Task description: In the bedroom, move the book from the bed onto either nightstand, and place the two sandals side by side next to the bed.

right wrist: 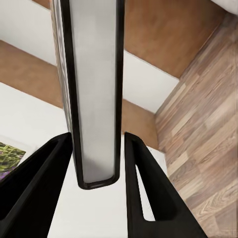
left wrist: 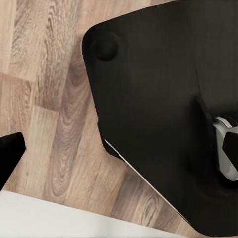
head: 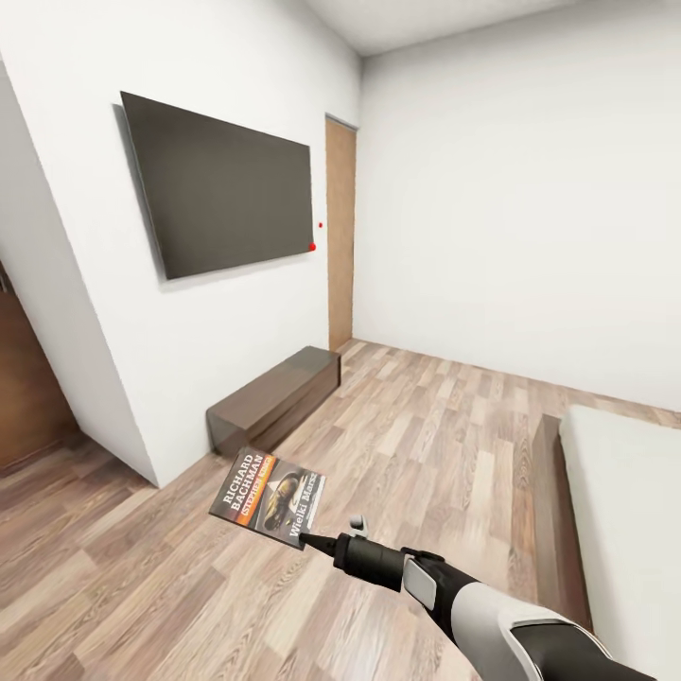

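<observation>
Bedroom's mostly wood floor (head: 426,426) and white walls, with the bed (head: 624,511) off at the right edge and a big dark TV (head: 222,184) above a low cabinet (head: 274,397). Right pincer (head: 312,542) is clamped on the book (head: 268,495), held up over the floor. Left pincer, can't tell.

Bright, even, soft-shadowed renders
</observation>
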Controlling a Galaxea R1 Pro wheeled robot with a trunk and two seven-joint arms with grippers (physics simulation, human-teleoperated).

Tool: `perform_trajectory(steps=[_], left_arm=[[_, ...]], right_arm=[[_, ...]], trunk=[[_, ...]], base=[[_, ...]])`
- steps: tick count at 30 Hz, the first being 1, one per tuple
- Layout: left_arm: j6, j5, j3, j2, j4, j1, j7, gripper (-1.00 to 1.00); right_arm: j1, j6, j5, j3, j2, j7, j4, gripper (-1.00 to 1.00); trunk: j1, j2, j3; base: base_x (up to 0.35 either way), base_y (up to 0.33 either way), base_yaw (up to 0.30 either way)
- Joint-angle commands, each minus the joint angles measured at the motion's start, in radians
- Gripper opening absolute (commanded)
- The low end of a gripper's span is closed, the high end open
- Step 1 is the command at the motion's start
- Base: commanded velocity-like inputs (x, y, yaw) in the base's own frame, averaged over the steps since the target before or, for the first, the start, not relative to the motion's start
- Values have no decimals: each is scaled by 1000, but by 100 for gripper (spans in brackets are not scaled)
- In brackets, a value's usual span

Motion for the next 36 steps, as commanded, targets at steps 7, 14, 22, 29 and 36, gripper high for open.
perform_trajectory(steps=[7,14,22,29,36], left_arm=[[-3,3,-10,0,-2,0,7,100],[-3,3,-10,0,-2,0,7,100],[-3,3,-10,0,-2,0,7,100],[-3,3,-12,0,-2,0,7,100],[-3,3,-13,0,-2,0,7,100]], right_arm=[[-1,11,-6,-6,0,2,0,-100],[-1,11,-6,-6,0,1,0,-100],[-1,11,-6,-6,0,1,0,-100],[-1,11,-6,-6,0,1,0,-100],[-1,11,-6,-6,0,2,0,-100]], trunk=[[1,-2,-2],[1,-2,-2],[1,-2,-2],[1,-2,-2],[1,-2,-2]], base=[[42,0,-285],[8,0,-285],[55,1,-285],[216,55,-284],[271,72,-248]])
